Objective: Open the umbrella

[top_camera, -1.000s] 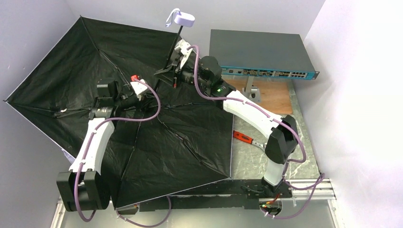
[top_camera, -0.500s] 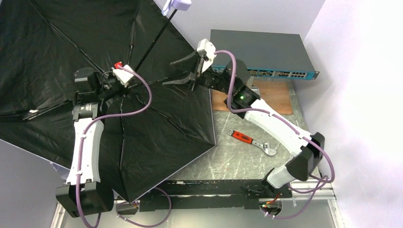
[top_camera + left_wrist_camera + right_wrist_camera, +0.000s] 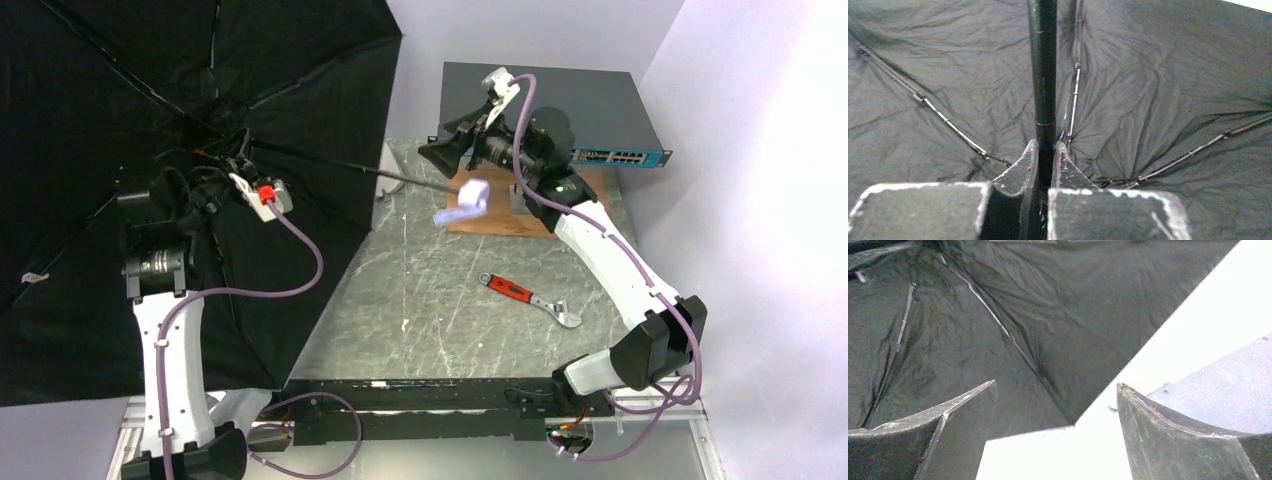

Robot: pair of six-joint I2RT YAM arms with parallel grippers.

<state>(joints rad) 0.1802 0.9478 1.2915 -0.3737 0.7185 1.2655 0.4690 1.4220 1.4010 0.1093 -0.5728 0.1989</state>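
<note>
Open umbrella (image 3: pixel 120 90) off worktop's (image 3: pixel 450 300) left edge, black canopy (image 3: pixel 1158 90) upright, shaft (image 3: pixel 1043 75) level over worktop, handle (image 3: pixel 470 195) blurred mid-air. Clamped on shaft: left fingers (image 3: pixel 1020 172), left arm (image 3: pixel 165 330) raised tall. Spread wide, empty: right fingers (image 3: pixel 1158 435), right arm (image 3: pixel 610 250) stretched twd worktop's far side.

Grey, white-veined table (image 3: pixel 430 290), hidden on the left behind the umbrella (image 3: pixel 150 90). Carries a red-handled wrench (image 3: pixel 533 300) lying flat right of centre, metal head toward the near right. Carries a wooden board (image 3: pixel 590 205) at the far side, well apart from the wrench, with a grey stand (image 3: pixel 527 195) on it. Bears a black rail (image 3: pixel 440 395) along the near edge
</note>
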